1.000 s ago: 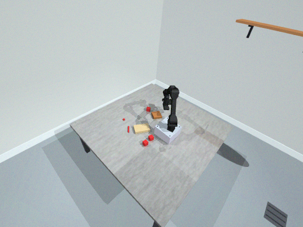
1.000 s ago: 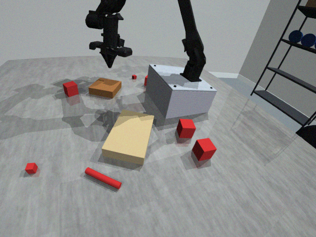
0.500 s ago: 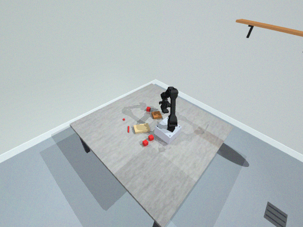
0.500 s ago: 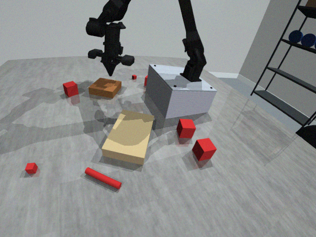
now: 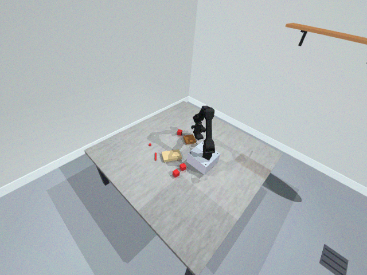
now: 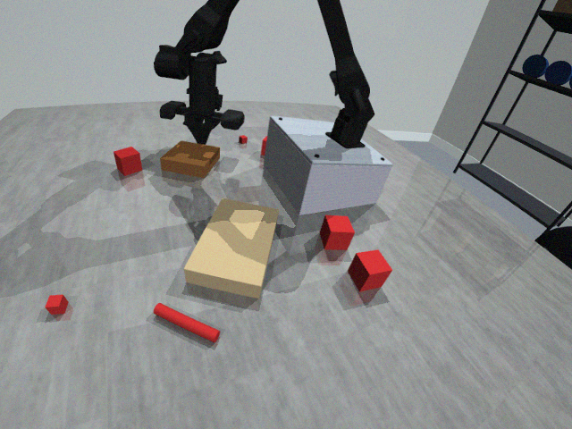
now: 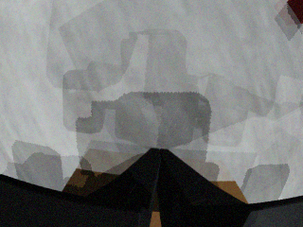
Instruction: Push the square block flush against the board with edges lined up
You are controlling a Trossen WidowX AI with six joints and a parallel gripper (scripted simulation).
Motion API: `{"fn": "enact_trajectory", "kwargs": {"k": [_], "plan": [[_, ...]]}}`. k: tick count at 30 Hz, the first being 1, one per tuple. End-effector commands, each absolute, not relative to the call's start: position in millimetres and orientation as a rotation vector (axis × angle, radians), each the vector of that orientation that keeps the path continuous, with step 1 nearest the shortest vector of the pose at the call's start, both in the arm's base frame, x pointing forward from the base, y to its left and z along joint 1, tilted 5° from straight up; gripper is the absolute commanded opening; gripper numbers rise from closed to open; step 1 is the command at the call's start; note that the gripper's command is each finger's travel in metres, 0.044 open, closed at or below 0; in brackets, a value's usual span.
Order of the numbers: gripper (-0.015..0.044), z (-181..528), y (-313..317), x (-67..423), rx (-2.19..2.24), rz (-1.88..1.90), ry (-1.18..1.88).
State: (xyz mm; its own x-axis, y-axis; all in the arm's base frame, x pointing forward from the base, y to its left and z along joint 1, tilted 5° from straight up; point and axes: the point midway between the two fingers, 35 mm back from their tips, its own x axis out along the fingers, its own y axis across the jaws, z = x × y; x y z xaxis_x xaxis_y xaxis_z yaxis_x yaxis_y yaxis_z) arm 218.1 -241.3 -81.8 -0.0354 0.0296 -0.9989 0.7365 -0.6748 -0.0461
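The square block (image 6: 189,159) (image 5: 189,138) is brown and flat and lies left of the arm's base. The board (image 6: 233,247) (image 5: 171,155) is tan, longer, and lies nearer the camera, apart from the block with a gap of bare table between them. My gripper (image 6: 201,138) (image 5: 198,135) (image 7: 158,157) is shut on nothing and points straight down. Its tip stands low at the block's far edge.
The grey base box (image 6: 323,175) (image 5: 203,161) stands right of the block and board. Red cubes lie left of the block (image 6: 127,160) (image 5: 179,132) and right of the board (image 6: 336,231) (image 6: 369,270). A small red cube (image 6: 56,304) and a red cylinder (image 6: 186,322) lie in front. A black shelf rack (image 6: 508,133) stands far right.
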Motion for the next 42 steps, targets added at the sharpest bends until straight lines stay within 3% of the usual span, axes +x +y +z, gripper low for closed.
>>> {"fn": "enact_trajectory", "kwargs": {"k": [1, 42], "plan": [[0.0000, -84, -236, 223, 1.728, -1.763, 0.812], [0.0000, -83, -186, 271, 1.734, -1.759, 0.815]]}}
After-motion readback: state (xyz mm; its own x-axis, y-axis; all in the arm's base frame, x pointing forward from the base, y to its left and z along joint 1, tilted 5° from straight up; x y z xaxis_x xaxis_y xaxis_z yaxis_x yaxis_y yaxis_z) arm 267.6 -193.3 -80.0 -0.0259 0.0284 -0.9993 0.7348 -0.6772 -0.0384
